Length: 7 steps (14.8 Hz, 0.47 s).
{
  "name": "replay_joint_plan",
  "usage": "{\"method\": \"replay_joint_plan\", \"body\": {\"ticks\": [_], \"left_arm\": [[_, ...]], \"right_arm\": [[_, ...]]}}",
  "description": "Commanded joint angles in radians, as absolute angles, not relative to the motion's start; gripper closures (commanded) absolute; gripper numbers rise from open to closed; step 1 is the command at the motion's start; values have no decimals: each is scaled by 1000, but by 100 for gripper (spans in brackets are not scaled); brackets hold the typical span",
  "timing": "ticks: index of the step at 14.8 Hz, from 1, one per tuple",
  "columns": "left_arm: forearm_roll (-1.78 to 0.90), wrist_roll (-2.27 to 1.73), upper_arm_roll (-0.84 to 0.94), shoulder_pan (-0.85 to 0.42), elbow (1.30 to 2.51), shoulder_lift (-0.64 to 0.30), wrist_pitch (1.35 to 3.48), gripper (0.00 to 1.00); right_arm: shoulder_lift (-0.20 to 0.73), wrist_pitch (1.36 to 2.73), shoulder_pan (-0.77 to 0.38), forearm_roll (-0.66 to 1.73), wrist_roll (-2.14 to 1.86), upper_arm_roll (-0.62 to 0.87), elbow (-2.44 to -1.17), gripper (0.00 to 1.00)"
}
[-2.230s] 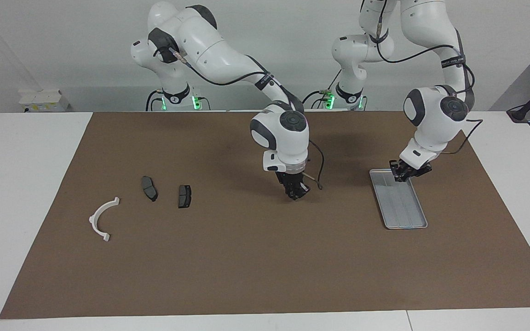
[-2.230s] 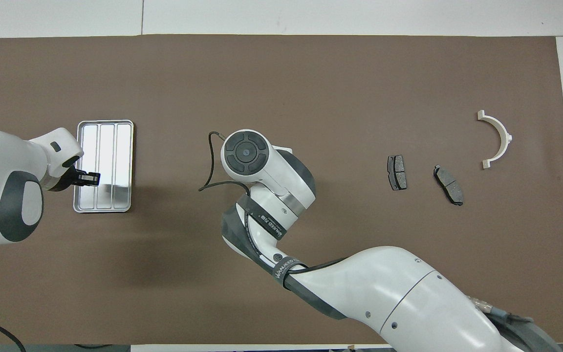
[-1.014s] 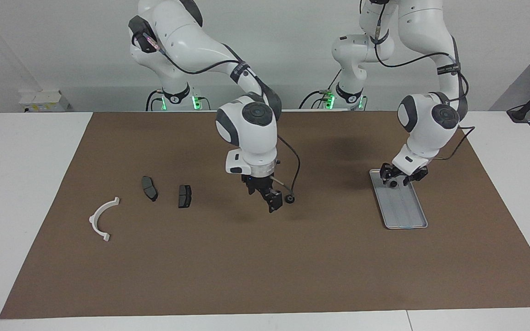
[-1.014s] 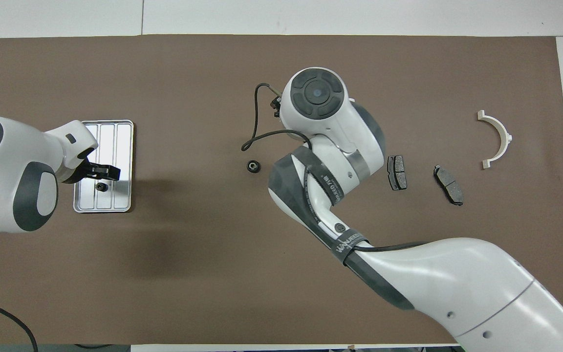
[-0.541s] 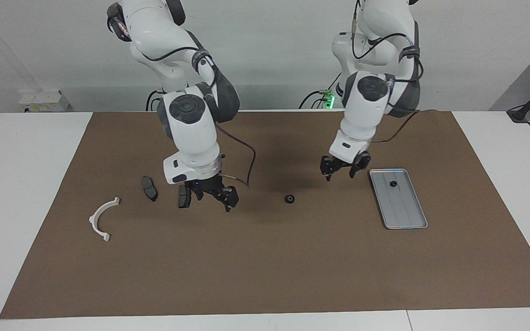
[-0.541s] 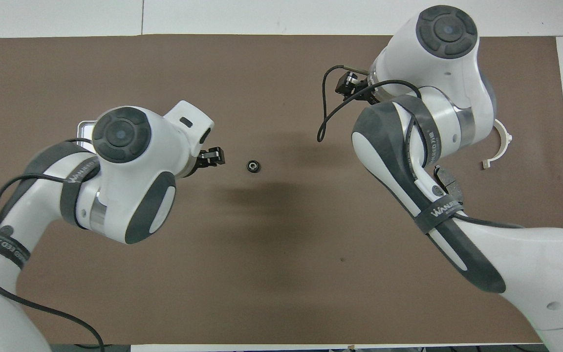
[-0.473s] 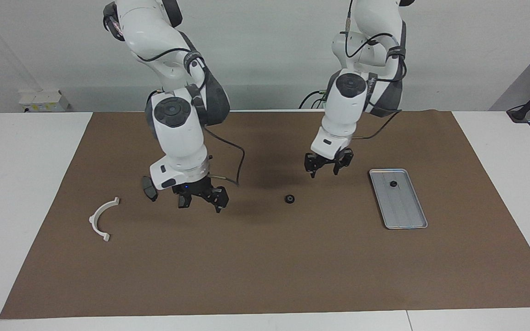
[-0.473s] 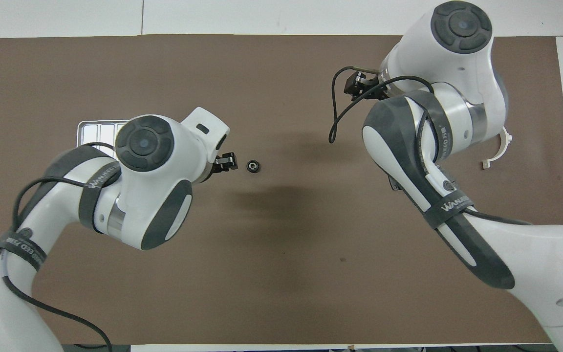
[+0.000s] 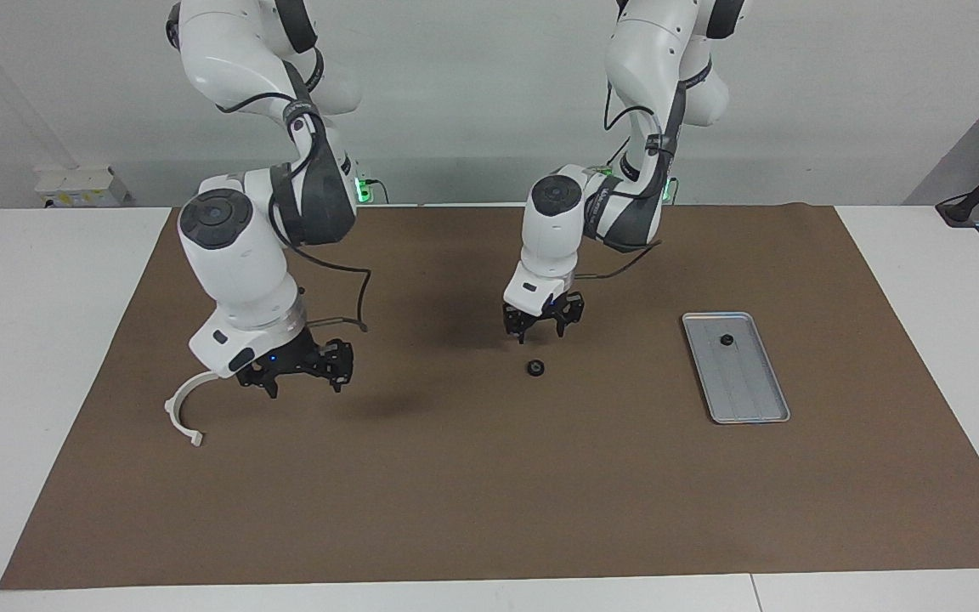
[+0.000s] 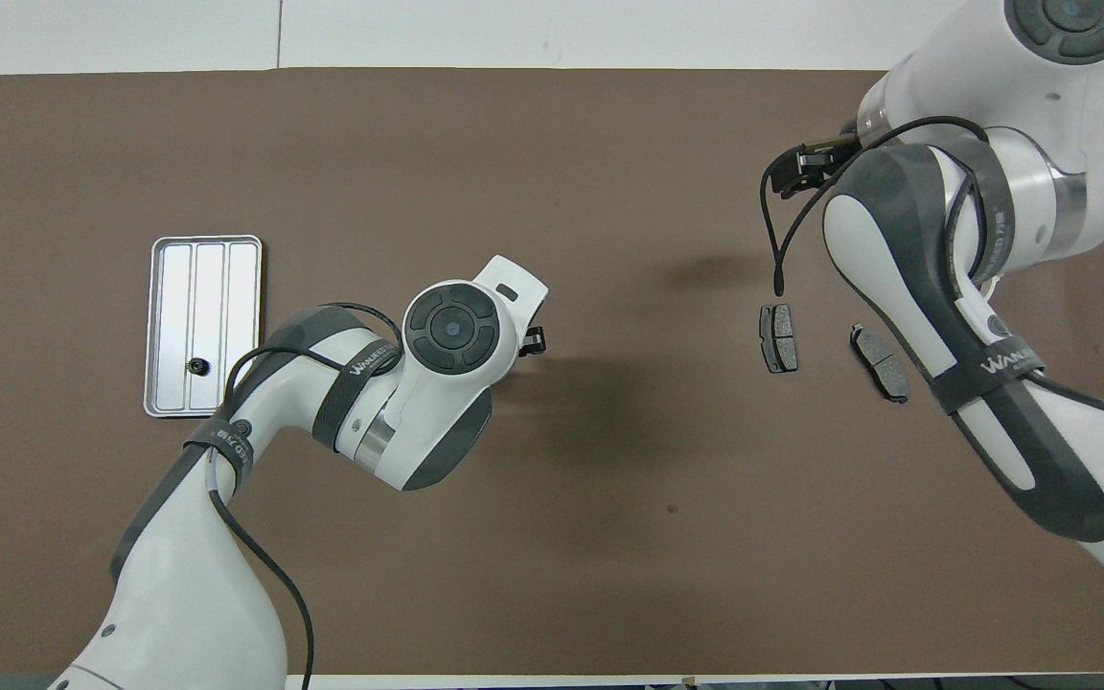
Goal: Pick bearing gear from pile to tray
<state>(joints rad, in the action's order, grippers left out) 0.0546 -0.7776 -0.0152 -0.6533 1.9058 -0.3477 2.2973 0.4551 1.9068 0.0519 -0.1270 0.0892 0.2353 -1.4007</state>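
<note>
Facing view: left gripper [image 9: 543, 324] w/ fingers spread, empty, hanging just over bearing gear [image 9: 534, 368] on mat mid-table. Second gear [image 9: 726, 340] in tray [image 9: 757, 410]. Right gripper [image 9: 296, 367] spread, empty, high over mat near brake pads and white arc [image 9: 180, 405].

Overhead view: tray [image 10: 157, 287] w/ gear [image 10: 196, 365] toward left arm's end; brake pads [image 10: 778, 337] toward right arm's end.

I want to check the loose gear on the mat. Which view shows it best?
The facing view: the small black gear lies bare on the brown mat, under the open left gripper. In the overhead view the left arm hides it.
</note>
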Motion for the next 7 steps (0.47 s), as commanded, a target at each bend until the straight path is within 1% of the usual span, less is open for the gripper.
{"method": "replay_joint_plan", "body": {"ticks": [1,4,7], "left_arm": [[75,-801,-35,-669,1841,-399,2304,19],[87,-798,-38,-658,1841,-413,2338,20],[104,-798,-38,-653,1841,-434,2373,21]], "right_arm": [[396,1859,74,-114,-20,223,-1428,0],[312,1815,19,-110,-58,144,-1465,0],[180,1781,-37,-63,-60,65,-1551,0]]}}
